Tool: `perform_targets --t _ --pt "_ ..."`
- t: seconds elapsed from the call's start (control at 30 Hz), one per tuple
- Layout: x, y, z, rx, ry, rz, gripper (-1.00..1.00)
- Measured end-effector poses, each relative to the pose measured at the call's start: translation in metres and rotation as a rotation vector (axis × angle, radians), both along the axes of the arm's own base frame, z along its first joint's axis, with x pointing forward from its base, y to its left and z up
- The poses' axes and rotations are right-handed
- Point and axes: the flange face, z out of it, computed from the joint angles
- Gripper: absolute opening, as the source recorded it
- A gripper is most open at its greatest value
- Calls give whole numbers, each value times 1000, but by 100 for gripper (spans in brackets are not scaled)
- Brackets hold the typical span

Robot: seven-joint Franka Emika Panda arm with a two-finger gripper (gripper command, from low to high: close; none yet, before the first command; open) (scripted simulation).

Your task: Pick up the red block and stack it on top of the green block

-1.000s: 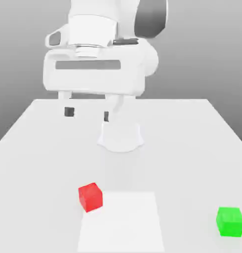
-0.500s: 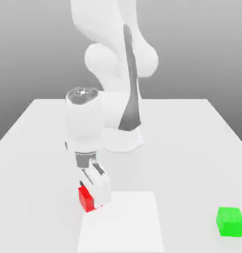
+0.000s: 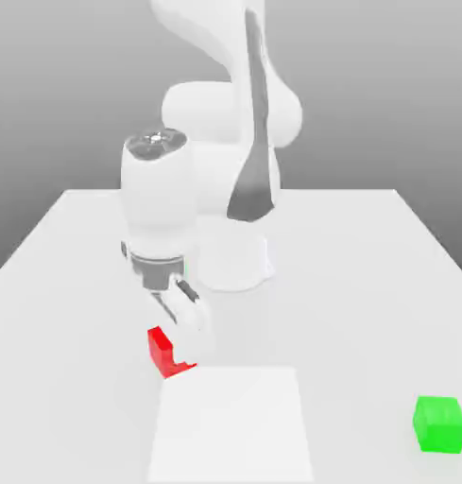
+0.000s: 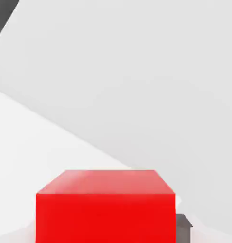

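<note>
While well apart from the green block [image 3: 439, 425], the red block [image 3: 161, 353] snug in the tool's [image 3: 181, 359] grip.

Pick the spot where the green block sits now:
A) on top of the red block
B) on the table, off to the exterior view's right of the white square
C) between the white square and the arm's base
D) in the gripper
B: the green block rests on the table, apart from the white square.

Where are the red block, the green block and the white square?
Red block [image 4: 106, 218]: hand view, front face.
Green block [image 3: 440, 425]: exterior view, front face.
White square [image 3: 232, 425]: exterior view, middle of its surface.
</note>
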Motion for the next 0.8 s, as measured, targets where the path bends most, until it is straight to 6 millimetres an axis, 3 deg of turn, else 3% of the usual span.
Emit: perform_targets --t 0.2,0.33,0.4,0.47,0.5,0.7,0.8 --pt "43 157 14 -1 6 617 -100" --pt "47 253 25 4 2 975 -100" --pt "44 296 14 6 -1 1127 -100" --pt "43 311 -10 6 -3 1177 -100" --pt "42 313 -23 6 -3 1186 100" --pt "41 314 -30 6 -2 1191 100" --pt "42 315 -4 6 -3 1193 100"
